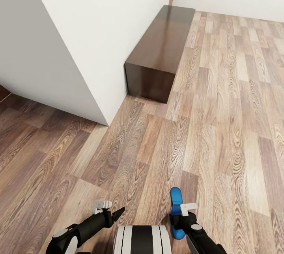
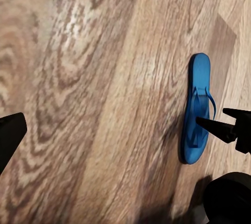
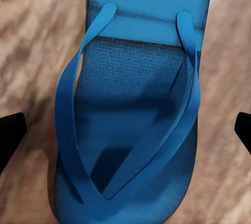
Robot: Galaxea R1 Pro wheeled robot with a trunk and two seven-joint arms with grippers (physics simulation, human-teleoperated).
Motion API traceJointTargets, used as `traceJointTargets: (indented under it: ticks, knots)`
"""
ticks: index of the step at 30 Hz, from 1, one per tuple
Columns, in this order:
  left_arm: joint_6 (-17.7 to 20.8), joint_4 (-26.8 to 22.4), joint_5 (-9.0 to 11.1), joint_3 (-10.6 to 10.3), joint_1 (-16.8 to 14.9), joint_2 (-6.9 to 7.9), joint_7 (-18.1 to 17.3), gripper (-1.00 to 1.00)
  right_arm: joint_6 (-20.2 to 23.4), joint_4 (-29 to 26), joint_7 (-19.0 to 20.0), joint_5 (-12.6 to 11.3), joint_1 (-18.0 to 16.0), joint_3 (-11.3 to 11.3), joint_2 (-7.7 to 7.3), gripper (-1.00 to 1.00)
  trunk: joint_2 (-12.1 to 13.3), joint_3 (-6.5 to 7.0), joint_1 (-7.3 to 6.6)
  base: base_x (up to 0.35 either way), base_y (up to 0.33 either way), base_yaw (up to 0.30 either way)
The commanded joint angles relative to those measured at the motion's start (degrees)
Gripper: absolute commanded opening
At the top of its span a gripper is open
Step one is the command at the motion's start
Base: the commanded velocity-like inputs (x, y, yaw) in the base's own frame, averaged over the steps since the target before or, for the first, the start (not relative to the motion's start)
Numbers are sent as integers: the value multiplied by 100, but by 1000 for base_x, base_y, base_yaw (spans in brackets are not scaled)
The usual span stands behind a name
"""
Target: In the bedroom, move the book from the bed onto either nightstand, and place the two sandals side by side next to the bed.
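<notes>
From the head camera I see my right gripper low over one blue sandal on the plank floor, my left gripper empty beside it, and ahead a white wall corner with a dark low cabinet against it; wide bare boards lie to the right. In the left wrist view the sandal lies flat with the right gripper's dark fingertips over its straps, and my left fingers stand spread apart. The right wrist view looks straight down on the sandal, jaws wide at either side and not yet closed, so I judge this first sandal pickup is pending, with the second sandal and the book still to do.
</notes>
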Motion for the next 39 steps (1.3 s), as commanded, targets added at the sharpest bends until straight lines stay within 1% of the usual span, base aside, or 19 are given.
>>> traceJointTargets:
  ticks: [1, 7, 16, 19, 38, 39]
  knots:
    - [47, -4, 60, -3, -1, 4, 7, 100, 43, -12, -32, 23, 0, 26, -3, 100, -1, -3, -1, 0, 0, 0]
    - [49, -5, 61, 1, -1, 4, 7, 100, 42, -12, -32, 24, 0, 26, -12, 100, -9, -136, 15, 0, 0, 0]
    - [48, -5, 60, 1, -1, 4, 7, 100, 43, -12, -32, 25, 0, 26, -11, 100, -9, -136, 15, 0, 0, 0]
    - [49, -5, 60, 1, -1, 4, 7, 100, 46, -12, -32, 26, 0, 26, -12, 100, -13, -203, 22, 0, 0, 0]
    - [48, -5, 60, 1, -1, 4, 7, 100, 47, -12, -32, 29, 0, 26, -9, 100, -13, -203, 22, 0, 0, 0]
    - [48, -5, 60, 1, -1, 4, 7, 100, 46, -12, -32, 29, 0, 26, -8, -100, -13, -203, 22, 0, 0, 0]
